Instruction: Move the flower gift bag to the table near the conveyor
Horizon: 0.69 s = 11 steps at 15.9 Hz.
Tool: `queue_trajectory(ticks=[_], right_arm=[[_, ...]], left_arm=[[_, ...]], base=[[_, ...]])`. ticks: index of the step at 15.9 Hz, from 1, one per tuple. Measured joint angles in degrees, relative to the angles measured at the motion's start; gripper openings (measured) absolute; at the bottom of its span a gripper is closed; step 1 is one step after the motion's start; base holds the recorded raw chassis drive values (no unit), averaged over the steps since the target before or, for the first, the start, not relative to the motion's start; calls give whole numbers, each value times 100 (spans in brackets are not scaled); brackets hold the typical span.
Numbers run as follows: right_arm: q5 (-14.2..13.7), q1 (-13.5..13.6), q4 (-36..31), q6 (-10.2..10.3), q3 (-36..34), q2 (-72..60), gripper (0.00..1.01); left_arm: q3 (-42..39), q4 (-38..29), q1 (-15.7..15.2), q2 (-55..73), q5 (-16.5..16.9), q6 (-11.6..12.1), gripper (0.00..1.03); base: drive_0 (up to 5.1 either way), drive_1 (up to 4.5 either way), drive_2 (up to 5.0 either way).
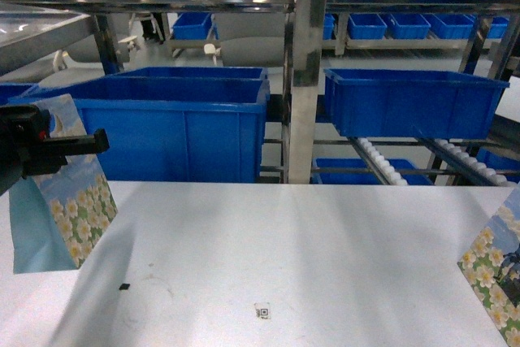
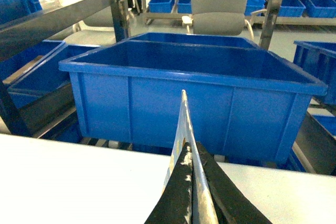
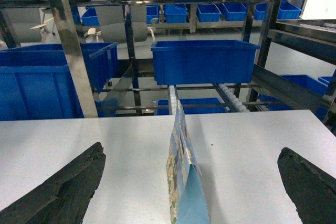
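Code mark [image 1: 262, 311] on table [image 1: 309, 266], no legible writing.

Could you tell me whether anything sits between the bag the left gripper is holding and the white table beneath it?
Nothing visible does. The left gripper holds the daisy-printed paper gift bag over bare white matte tabletop; only a small dark speck lies nearby.

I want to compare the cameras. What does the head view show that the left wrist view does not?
Only head: a second flower gift bag at right, the conveyor rollers, the code mark.
Only left wrist: the left hand shut on the bag's thin top edge.
Both: the held flower bag, the large blue bin, the white table.
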State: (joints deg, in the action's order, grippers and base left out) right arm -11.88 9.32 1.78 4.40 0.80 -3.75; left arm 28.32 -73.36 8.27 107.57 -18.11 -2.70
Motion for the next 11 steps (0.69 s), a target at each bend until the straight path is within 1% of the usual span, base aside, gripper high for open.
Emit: queue_trajectory(ticks=[3, 9, 11], right_arm=[[0, 0, 0, 0, 0, 0, 98], [0, 0, 0, 0, 0, 0, 98], [0, 0, 0, 2, 0, 0, 98]], left_arm=[[-98, 0, 81, 199, -98, -144, 2], [-389, -4, 382, 192, -186, -199, 2], [-505, -4, 404, 195, -208, -323, 2]], base=[[0, 0, 0], [0, 0, 0], [0, 0, 0]])
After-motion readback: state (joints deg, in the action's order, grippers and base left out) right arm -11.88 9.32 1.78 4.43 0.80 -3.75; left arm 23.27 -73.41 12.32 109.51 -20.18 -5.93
